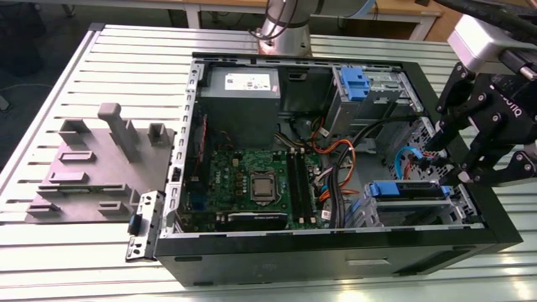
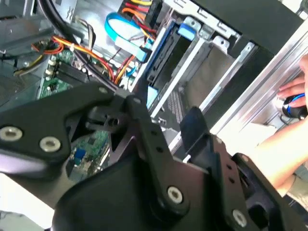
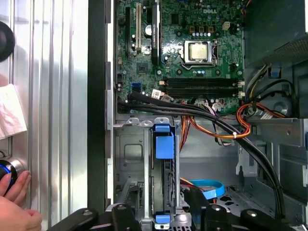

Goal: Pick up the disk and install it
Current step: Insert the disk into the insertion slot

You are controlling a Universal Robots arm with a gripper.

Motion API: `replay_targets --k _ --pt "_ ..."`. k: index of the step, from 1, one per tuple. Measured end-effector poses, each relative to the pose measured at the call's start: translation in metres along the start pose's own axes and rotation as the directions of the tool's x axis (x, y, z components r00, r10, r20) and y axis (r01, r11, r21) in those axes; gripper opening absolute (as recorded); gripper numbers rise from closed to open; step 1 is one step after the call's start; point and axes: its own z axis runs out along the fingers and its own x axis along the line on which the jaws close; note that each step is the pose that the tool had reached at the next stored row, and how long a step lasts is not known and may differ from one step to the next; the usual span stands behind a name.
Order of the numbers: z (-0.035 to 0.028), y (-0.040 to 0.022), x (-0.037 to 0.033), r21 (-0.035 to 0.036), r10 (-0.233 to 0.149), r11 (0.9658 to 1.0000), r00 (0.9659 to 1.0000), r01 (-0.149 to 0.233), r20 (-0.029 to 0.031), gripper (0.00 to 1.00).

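Disk (image 3: 163, 144) in bay (image 3: 126, 159), hand (image 1: 444, 167) near

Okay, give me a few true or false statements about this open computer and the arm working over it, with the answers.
1. The black gripper hangs above the metal drive cage at the exterior view's right of the black computer case. True.
2. The case is closed up. False: it lies open, the green motherboard exposed.
3. A person's hand is beside a round blue-lit button. True.
4. The grey power-supply box lies on the slotted metal table. False: it sits inside the case.
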Motion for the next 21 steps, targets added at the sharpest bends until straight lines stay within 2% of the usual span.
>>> replay_targets --k 4,12,15,17,21 --pt "0.0012 0.0 0.0 0.0 0.0 1.0 1.0 0.0 0.0003 0.54" --pt "0.0154 0.001 -0.0023 0.0025 0.0 1.0 1.0 0.0 0.0001 0.54" --pt "0.0205 0.0019 -0.0069 0.0033 0.0 1.0 1.0 0.0 0.0 0.54" --pt "0.0219 0.0022 -0.0102 0.0036 -0.001 1.0 1.0 0.001 -0.0001 0.54" --pt "0.0223 0.0024 -0.0101 0.0036 -0.001 1.0 1.0 0.001 -0.0001 0.54"
